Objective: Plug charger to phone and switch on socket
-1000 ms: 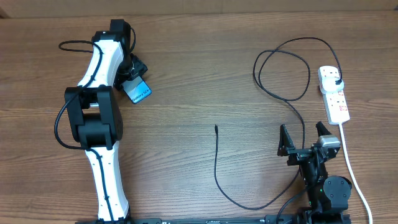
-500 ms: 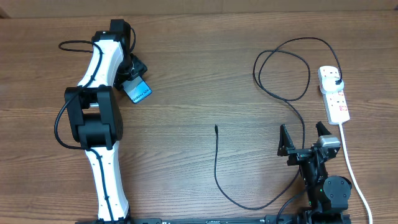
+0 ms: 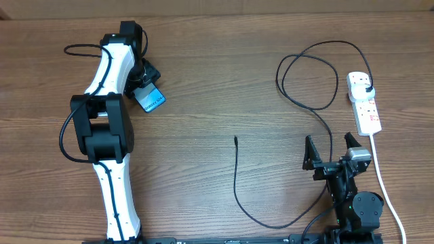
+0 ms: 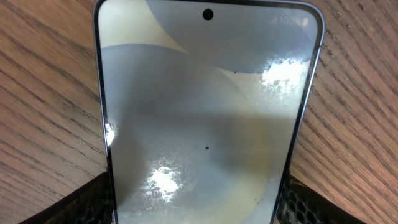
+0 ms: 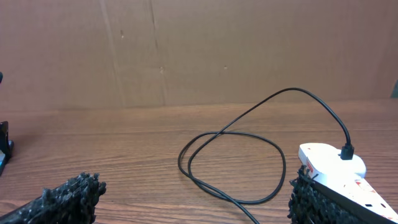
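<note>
The phone [image 3: 151, 100] lies at the far left of the table, its light-blue screen up. It fills the left wrist view [image 4: 205, 112]. My left gripper [image 3: 141, 80] has a finger against each long edge of the phone [image 4: 196, 214] and is shut on it. The charger's connector tip [image 3: 235, 139] lies free at mid-table. Its black cable [image 3: 308, 74] curves to the front, then loops back to a black plug [image 3: 367, 87] in the socket [image 3: 367, 108]. My right gripper [image 3: 331, 150] is open and empty, near the cable [image 5: 230, 155] and the socket [image 5: 329, 163].
The socket's thick white cord [image 3: 388, 193] runs along the right side to the front edge, beside the right arm's base. A brown cardboard wall [image 5: 199, 50] stands behind the table. The left arm's black cable [image 3: 68, 135] loops at the left.
</note>
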Tool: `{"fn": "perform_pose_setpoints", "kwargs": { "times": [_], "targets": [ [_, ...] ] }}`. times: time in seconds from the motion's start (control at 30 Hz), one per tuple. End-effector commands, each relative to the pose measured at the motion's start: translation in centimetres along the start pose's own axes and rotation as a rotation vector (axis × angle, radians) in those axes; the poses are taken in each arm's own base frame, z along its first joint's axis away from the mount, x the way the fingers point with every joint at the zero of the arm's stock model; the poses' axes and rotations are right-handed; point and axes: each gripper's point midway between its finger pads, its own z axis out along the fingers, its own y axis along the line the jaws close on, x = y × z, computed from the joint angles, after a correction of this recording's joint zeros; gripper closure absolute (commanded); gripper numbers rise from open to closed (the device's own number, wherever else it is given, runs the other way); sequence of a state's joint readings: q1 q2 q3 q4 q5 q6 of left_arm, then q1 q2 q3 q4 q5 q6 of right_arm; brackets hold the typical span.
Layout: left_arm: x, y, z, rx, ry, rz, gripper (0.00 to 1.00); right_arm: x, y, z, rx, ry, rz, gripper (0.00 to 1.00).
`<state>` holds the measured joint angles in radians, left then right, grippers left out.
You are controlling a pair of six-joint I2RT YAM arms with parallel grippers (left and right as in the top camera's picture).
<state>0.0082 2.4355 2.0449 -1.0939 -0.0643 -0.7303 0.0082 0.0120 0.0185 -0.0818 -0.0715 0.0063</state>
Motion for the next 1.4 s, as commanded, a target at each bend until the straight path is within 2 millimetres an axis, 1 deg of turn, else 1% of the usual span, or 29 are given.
{"fn": "perform_pose_setpoints", "kwargs": {
  "times": [0.0, 0.27, 0.37, 0.47, 0.53, 0.67, 1.03, 1.37],
  "targets": [
    [1.4, 0.6, 3.1, -0.044, 0.063, -0.003, 0.96, 0.2, 0.1, 0.0, -0.005, -0.002, -0.004, 0.00],
    [1.4, 0.5, 3.0, -0.039, 0.063, -0.004, 0.96, 0.2, 0.1, 0.0, -0.005, -0.002, -0.004, 0.00],
    [1.2, 0.0, 2.7, -0.015, 0.064, -0.006, 0.96, 0.2, 0.1, 0.0, -0.005, -0.002, -0.004, 0.00],
    [1.0, -0.8, 2.1, 0.018, 0.065, -0.007, 0.96, 0.2, 0.1, 0.0, -0.005, -0.002, -0.004, 0.00],
    [0.5, -1.2, 1.6, 0.033, 0.050, -0.007, 0.96, 0.2, 0.1, 0.0, -0.005, -0.002, -0.004, 0.00],
    [-0.2, -1.7, 0.6, 0.049, 0.032, -0.005, 0.96, 0.2, 0.1, 0.0, -0.005, -0.002, -0.004, 0.00],
    [-1.3, -2.4, -2.3, 0.072, 0.002, 0.006, 0.96, 0.2, 0.1, 0.0, -0.005, -0.002, -0.004, 0.00],
    [-1.7, -2.7, -3.9, 0.082, -0.008, 0.006, 0.96, 0.2, 0.1, 0.0, -0.005, -0.002, -0.004, 0.00]
  ]
}}
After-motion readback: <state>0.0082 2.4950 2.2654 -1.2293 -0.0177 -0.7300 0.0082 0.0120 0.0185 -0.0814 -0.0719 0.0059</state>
